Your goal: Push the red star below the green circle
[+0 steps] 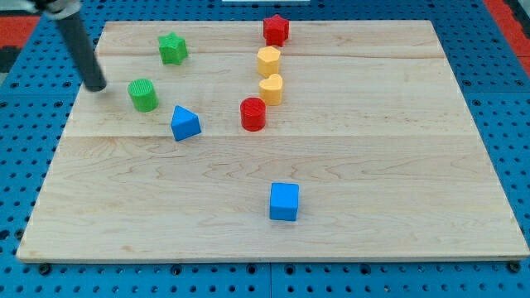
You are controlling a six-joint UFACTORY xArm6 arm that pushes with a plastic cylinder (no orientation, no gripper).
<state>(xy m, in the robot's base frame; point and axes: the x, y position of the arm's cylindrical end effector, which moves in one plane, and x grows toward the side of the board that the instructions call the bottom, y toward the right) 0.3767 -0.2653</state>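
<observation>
Basically nothing's done yet: the red star sits way up at the bench's top edge, well apart from the green circle, while my tip, holding nothing, rests just left of that circle.

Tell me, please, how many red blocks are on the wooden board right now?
2. The red star block sits at the view's top, above the yellow blocks; the red cylinder block stands near the middle, below them. None seems hidden.

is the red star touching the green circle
No, the red star sits at the view's top, far from the green circle, with my tip left of the circle.
</observation>
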